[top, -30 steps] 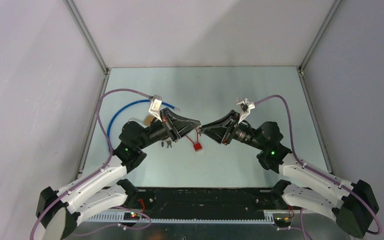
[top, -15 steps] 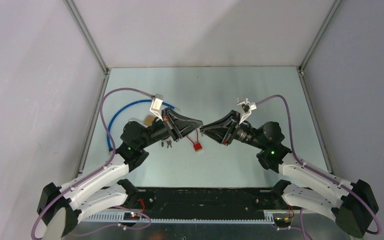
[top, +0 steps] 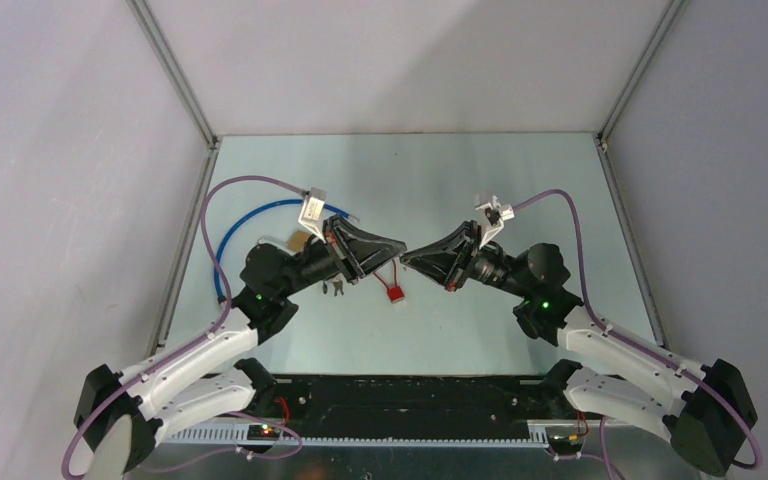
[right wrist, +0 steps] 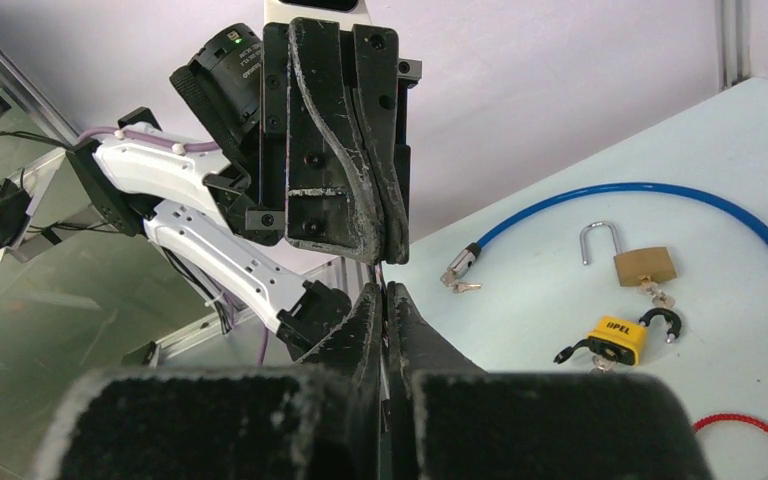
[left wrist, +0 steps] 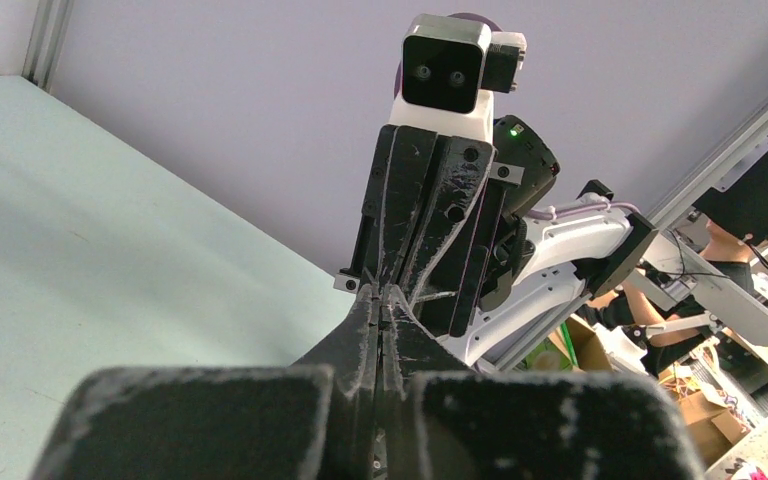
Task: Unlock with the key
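From above, the left claw [top: 397,246] has been edging a touch nearer and is now meeting the right claw [top: 409,257] tip to tip above the surface [top: 460,170]. The left wrist camera is showing both claws pressed together, though I cannot tell whether a key is pinched there. The right wrist camera is showing the brass padlock [right wrist: 645,265] and yellow padlock [right wrist: 620,338] lying untouched beside the blue cable [right wrist: 660,188], so I judge this a mid-air handover, unlocking not begun.
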You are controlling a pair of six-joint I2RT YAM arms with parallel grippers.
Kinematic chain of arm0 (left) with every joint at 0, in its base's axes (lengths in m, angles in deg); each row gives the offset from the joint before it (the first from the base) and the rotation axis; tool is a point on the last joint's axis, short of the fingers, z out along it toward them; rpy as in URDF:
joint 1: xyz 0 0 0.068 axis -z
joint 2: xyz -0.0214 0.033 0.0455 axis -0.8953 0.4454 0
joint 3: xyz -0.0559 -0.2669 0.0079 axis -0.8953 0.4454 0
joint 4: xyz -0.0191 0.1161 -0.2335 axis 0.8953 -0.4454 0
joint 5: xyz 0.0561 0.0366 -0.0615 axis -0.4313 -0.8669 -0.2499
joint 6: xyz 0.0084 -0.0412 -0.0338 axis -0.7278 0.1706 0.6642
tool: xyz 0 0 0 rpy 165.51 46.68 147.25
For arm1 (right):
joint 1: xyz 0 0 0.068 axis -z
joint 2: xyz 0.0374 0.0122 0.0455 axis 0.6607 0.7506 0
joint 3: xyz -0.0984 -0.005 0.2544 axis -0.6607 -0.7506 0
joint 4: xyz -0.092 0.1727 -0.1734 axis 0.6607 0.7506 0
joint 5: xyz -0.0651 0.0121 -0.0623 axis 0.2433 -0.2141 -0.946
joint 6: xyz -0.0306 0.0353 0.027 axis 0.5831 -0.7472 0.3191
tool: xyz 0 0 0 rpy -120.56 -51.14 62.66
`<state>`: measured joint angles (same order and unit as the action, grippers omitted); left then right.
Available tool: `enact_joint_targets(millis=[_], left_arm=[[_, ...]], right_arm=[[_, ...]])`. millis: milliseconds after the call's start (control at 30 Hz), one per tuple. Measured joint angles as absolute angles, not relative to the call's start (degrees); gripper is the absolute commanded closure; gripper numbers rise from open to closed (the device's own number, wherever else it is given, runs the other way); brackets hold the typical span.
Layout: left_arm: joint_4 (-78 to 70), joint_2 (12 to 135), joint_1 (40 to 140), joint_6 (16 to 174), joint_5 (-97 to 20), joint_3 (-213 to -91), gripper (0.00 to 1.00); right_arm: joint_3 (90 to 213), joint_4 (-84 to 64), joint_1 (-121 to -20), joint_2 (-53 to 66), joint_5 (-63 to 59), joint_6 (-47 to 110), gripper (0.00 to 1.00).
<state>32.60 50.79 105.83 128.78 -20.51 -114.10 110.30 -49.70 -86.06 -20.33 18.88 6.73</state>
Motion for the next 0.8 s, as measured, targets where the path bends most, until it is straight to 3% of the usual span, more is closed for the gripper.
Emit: enact_joint_targets(millis=[167,233,300,333,367,467,500,533,567,800], left_arm=[[32.7,50.8,105.9,128.8,-20.6,-114.1,1.00],[32.7,50.8,105.9,128.7,-20.7,-114.1,0.94],[32.4,50.7,106.0,128.4,-21.1,-114.1,0.72],[32.0,50.6,106.0,128.2,-21.5,-114.1,0.66],[31.4,50.4,106.0,127.7,-22.2,-114.1,0.51],[27.1,48.9,105.9,126.0,-25.6,-114.1,0.25],[25.0,48.0,105.8,125.4,-27.4,-114.1,0.11],[23.2,47.3,105.8,124.7,-28.8,-114.1,0.06],[20.7,46.4,105.8,124.3,-31.2,-114.1,0.02],[2.4,42.6,105.8,122.7,-47.3,-115.4,0.00]], right_arm=[[110.3,-49.7,-86.1,-20.3,18.9,6.7,1.00],[110.3,-49.5,-86.1,-20.4,18.8,6.7,1.00],[110.3,-49.1,-86.1,-20.4,18.7,6.8,1.00],[110.3,-48.7,-86.1,-20.6,18.7,6.8,1.00],[110.3,-47.8,-86.1,-20.8,18.6,6.8,1.00],[110.3,-44.5,-86.1,-21.9,17.9,6.9,1.00],[110.3,-43.1,-86.1,-22.4,17.2,6.9,1.00],[110.3,-42.0,-86.1,-22.8,16.7,7.0,1.00],[110.3,-40.5,-86.2,-23.3,15.8,7.0,1.00],[107.7,-32.2,-86.1,-25.1,9.7,4.9,1.00]])
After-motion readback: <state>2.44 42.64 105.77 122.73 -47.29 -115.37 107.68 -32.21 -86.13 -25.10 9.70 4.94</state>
